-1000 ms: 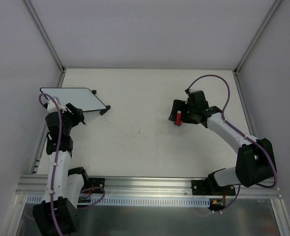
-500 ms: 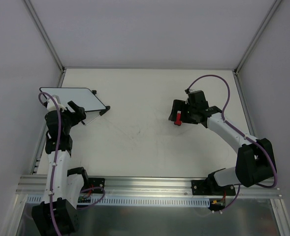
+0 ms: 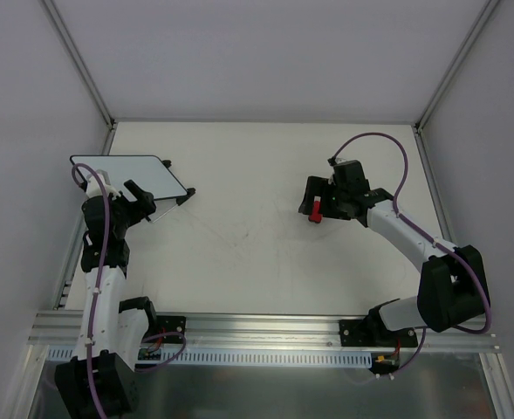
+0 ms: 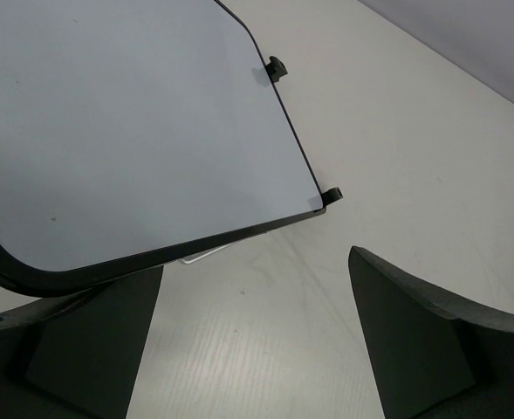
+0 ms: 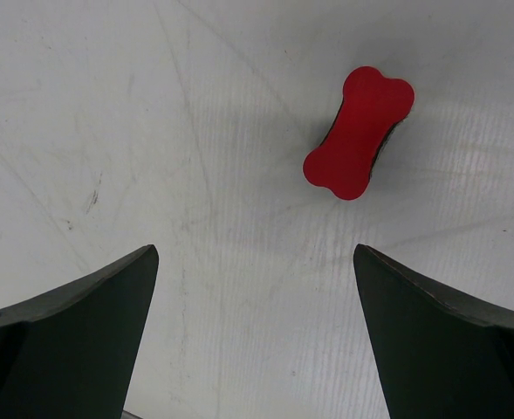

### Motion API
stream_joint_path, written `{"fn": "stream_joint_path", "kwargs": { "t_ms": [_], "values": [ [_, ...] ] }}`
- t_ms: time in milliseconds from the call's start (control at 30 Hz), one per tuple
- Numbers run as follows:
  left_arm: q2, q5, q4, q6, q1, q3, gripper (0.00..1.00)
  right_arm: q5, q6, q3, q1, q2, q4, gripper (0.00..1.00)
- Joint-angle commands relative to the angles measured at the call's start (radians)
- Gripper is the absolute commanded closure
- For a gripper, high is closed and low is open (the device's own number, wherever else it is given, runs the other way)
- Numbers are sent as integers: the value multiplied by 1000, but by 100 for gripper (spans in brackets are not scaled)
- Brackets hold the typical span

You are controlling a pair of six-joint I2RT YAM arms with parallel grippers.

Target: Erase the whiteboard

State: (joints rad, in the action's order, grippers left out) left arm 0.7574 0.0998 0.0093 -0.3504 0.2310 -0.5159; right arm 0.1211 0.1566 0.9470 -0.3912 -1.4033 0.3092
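At far left the whiteboard stood tilted on its feet near the surface's left edge. The left hand was just in front of the board's near edge, fingers spread wide and gripping nothing. One finger sat right under the frame's corner. To my eye it was letting the board go, and it would do best to back straight off, so that finger did not catch the frame and shift the board.

Over to the right, well apart from the board, the red eraser lay flat. The right hand hung above it, fully open and empty. The eraser was ahead of its fingers, not between them, so the hand needed to reach forward, drop and close across the narrow waist.

A second earlier the left fingers had been much closer together and nearer the board's edge. The board, the eraser and the right arm looked just the same.
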Motion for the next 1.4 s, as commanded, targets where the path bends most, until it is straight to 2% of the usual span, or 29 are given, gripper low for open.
{"fn": "stream_joint_path", "kwargs": {
  "t_ms": [0,267,1367],
  "values": [
    [2,0,18,8,-12,-35,11,15,11,-5,5,-6,-27,1],
    [0,-5,6,8,-18,-45,1,15,11,-7,5,-3,-27,1],
    [2,-54,-71,-24,-30,-67,1,15,11,-7,5,-3,-27,1]
  ]
}}
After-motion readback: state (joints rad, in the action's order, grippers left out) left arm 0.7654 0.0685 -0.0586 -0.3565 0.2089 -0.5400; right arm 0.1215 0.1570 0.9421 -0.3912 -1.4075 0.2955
